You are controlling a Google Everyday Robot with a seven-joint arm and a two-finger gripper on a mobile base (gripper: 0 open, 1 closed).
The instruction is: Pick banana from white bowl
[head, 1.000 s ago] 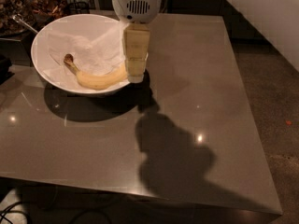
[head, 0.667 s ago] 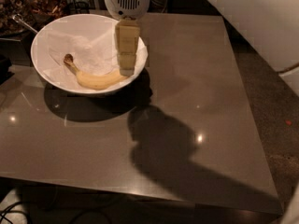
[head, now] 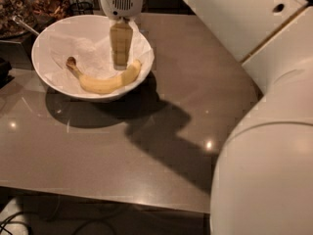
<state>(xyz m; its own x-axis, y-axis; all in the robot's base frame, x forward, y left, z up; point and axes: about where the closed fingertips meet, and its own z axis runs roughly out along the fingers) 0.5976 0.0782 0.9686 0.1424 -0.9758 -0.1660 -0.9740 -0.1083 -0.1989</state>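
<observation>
- Banana, a single curved yellow fruit with a dark brown stem tip [head: 105, 83], belonged to a scene set on the largest surface, a wide, glossy grey-brown table top [head: 195, 97].
- White, smooth-shelled robot arm [head: 264, 170] filled the right side of the view, its bulk nearest the camera and its upper part running across the top toward the bowl.
- Dark shadow of the arm [head: 166, 136] fell on the table between the bowl and the near right edge.
- Large round white bowl [head: 41, 72] stood at the far left of the table, casting its own shadow on the surface before it.
- Crumpled white paper lining [head: 83, 48] covered the inside of the bowl.
- Pale yellow, blocky gripper [head: 121, 65] hung straight down from a white vented housing, inside the bowl's right half. Its lower end was just above the banana's right part. Whether it was open or closed could not be told, but it had hold of nothing.
- The banana lay on the paper along the bowl's near side, stem end to the left, ends curving upward.
- Dark dish of brown food [head: 14, 13] sat just beyond the bowl, at the upper left corner.
</observation>
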